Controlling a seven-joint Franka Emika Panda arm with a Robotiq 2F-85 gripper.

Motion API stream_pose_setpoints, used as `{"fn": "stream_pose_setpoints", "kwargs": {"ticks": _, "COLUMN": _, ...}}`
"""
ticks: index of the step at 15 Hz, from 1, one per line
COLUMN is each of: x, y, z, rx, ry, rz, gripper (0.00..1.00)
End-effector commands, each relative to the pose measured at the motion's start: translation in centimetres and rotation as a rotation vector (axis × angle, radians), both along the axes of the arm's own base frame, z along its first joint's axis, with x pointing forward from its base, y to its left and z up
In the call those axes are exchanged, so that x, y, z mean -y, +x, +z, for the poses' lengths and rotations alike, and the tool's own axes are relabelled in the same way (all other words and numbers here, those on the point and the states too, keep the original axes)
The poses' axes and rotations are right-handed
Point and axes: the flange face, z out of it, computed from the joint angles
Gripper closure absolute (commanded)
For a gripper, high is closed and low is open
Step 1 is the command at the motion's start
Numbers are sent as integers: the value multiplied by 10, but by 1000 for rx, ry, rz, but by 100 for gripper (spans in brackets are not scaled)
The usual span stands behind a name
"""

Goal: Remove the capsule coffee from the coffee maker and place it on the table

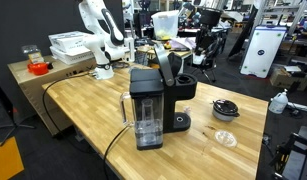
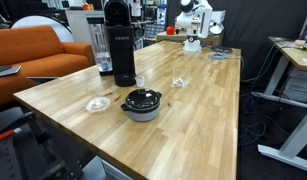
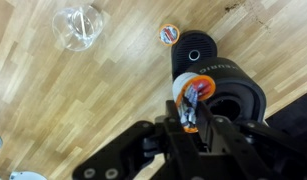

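Note:
The black coffee maker [image 1: 150, 108] with its clear water tank stands mid-table on the butcher-block table [image 1: 208, 150], and it shows in both exterior views [image 2: 118, 50]. In the wrist view my gripper [image 3: 193, 103] is shut on an orange-and-white coffee capsule [image 3: 196, 86]. It holds the capsule higher than and to the side of the machine's round open top [image 3: 228, 100]. In an exterior view the black gripper [image 1: 166, 66] hangs to the right of the machine's top. A second orange capsule [image 3: 169, 34] lies on the table [image 3: 53, 100] beside the machine.
A clear glass cup [image 3: 78, 25] stands on the wood near the machine. A grey bowl with a black lid [image 2: 143, 104] and a clear dish [image 2: 97, 104] sit near the table edge. A black cable [image 1: 113, 140] crosses the top. A large cardboard box with white boxes [image 1: 68, 45] on it stands behind.

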Motion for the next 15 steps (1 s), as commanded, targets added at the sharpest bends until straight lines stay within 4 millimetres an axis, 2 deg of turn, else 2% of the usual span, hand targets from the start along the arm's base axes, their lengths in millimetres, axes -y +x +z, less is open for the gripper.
{"fn": "stream_pose_setpoints", "kwargs": {"ticks": 1, "x": 18, "y": -10, "z": -11, "rx": -5, "ry": -26, "rz": -73, "gripper": 94}}
{"fn": "stream_pose_setpoints", "kwargs": {"ticks": 7, "x": 49, "y": -16, "z": -43, "rx": -68, "ry": -58, "rz": -151, "gripper": 94}}
{"fn": "stream_pose_setpoints", "kwargs": {"ticks": 15, "x": 68, "y": -13, "z": -120, "rx": -188, "ry": -28, "rz": -163, "gripper": 94}}
